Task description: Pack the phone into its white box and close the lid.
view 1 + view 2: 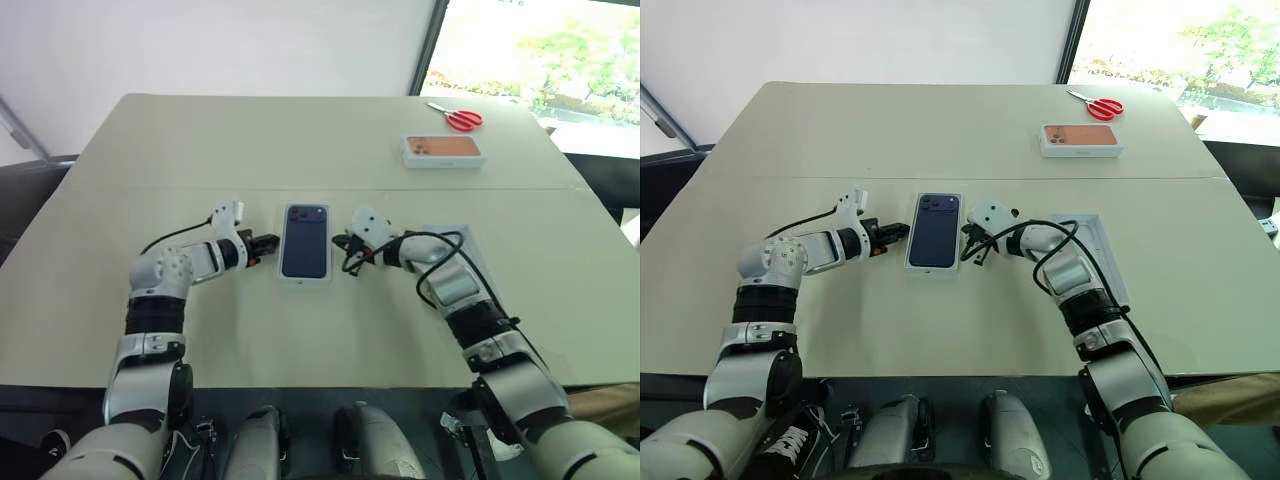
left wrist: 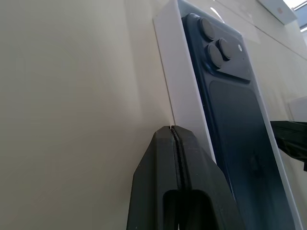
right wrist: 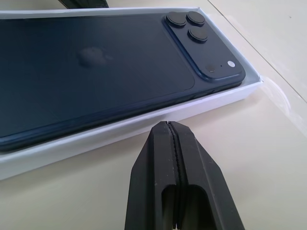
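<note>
**Friend:** Where is the phone (image 3: 96, 67) right now?

**Me:** It lies in the white box (image 1: 304, 277), back side up, in the middle of the table (image 1: 200, 140). I can see its little camera bumps in the far corner.

**Friend:** Are your pincers holding anything?

**Me:** No. My left gripper (image 1: 266, 243) has its two black fingers (image 2: 175, 158) pressed flat together, pinching nothing. My right gripper (image 1: 347, 243) is pressed together too, and empty. One sits just beside each long side of the box.

**Friend:** Why do you put them there?

**Me:** I think closed fingers make good little pushers. With one on each side I can nudge the box straight, or keep it from sliding.

**Friend:** Is the lid on?

**Me:** Not yet. A flat white tray (image 1: 1092, 240) lies under my right arm, just past the box. I cannot tell if that is the lid.

**Friend:** What else is on the table?

**Me:** A box with an orange phone picture (image 1: 444, 150) and red scissors (image 1: 458, 117), both far away near the window. I leave those alone.
</note>
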